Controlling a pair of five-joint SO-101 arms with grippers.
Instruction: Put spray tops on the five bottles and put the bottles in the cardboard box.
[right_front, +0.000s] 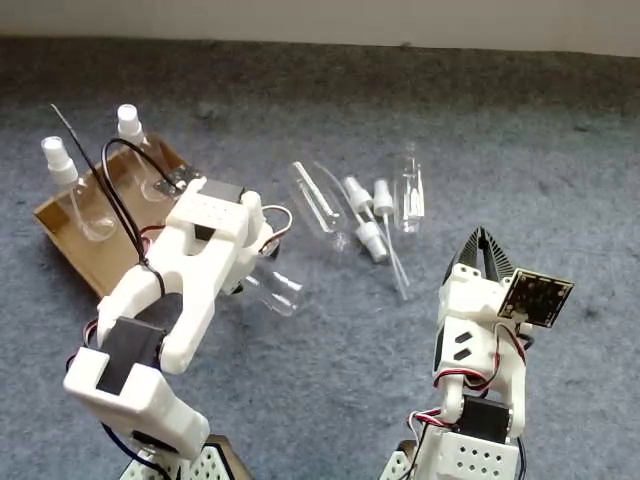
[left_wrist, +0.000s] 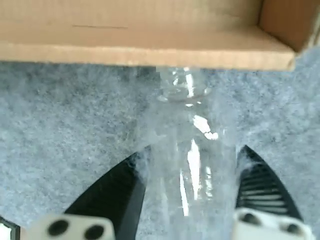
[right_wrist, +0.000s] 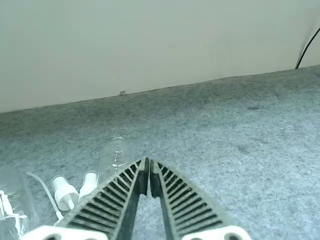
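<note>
**High view:** left arm (right_front: 195, 265) is bent over next to the cardboard box (right_front: 75, 235). The held bottle (right_front: 278, 287), clear and w/o a top, pokes out beside its wrist, near the box's right side. Two capped bottles (right_front: 75, 190) (right_front: 140, 150) lie in the box. Mid-surface (right_front: 560, 150) lie two loose bottles (right_front: 315, 200) (right_front: 408, 195), uncapped and flat. Three spray tops (right_front: 358, 192) (right_front: 383, 195) (right_front: 372, 240) sit between them, thin tubes trailing. The right claw (right_front: 483, 248) is closed w/ nothing in it, near the tops and well apart from the held bottle.

**Left wrist view:** the left claw (left_wrist: 192, 152) grips the held bottle, one finger pressed to each side of its body. The bottle's open neck points at the box's outer wall. Can't tell if neck and cardboard touch. Nothing sits between them.

**Right wrist view:** right claw's fingers are pressed together, empty. Just beyond the tips lie one loose bottle and two spray tops side by side, w/ a second bottle at the frame's edge. A pale wall (right_wrist: 150, 40) stands behind the surface.
</note>
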